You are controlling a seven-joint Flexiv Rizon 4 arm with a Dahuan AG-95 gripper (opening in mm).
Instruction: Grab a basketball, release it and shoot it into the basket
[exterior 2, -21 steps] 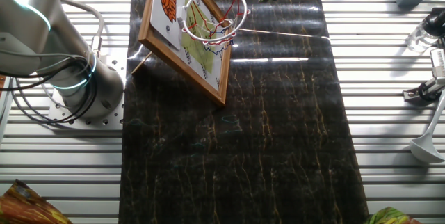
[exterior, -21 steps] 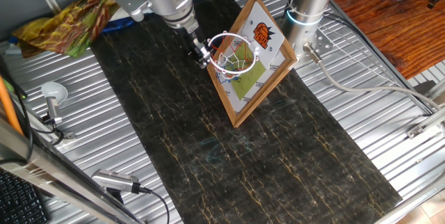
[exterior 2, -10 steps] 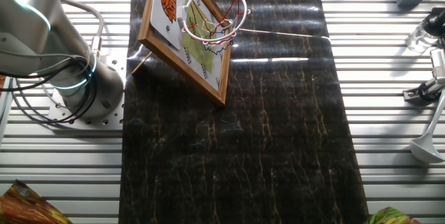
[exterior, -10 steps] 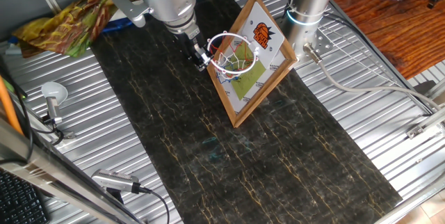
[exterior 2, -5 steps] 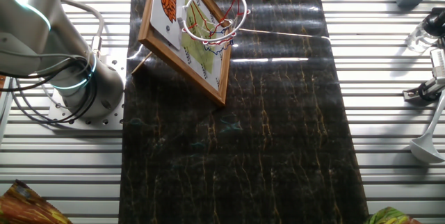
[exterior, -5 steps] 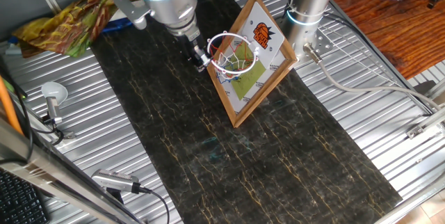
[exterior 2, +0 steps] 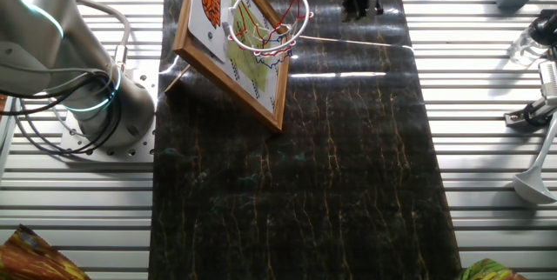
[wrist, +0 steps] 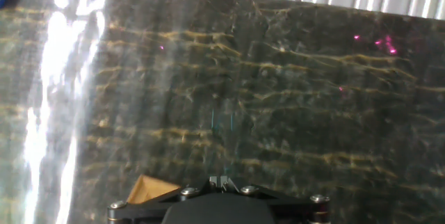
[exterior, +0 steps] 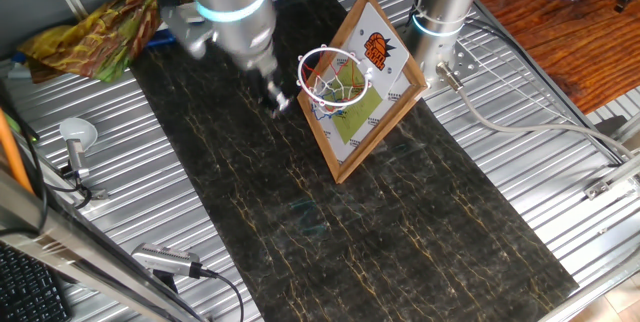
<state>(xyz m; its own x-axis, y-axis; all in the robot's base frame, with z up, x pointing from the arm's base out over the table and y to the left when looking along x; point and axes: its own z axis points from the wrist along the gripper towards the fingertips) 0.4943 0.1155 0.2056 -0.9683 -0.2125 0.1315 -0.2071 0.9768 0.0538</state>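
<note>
The basket (exterior: 332, 74) is a white hoop with a net on a tilted wood-framed backboard (exterior: 375, 82) with a green court print and an orange logo. It also shows in the other fixed view (exterior 2: 265, 17). My gripper (exterior: 272, 98) is motion-blurred just left of the hoop, above the dark mat. In the other fixed view my gripper (exterior 2: 361, 0) is right of the hoop. In the hand view my gripper (wrist: 221, 180) points at bare mat, its fingers close together with nothing between them. The basketball does not show in any view.
A dark marbled mat (exterior: 330, 212) covers the ribbed metal table. A second arm's base (exterior 2: 78, 80) stands behind the backboard. A crumpled colourful bag (exterior: 95, 27) lies at the far left. A ladle (exterior: 75, 137) and cables lie along the table edges.
My arm has pulled away from the hoop's rim, sliding sideways and slightly down over the mat, and is now blurred with motion. The basket has not moved.
</note>
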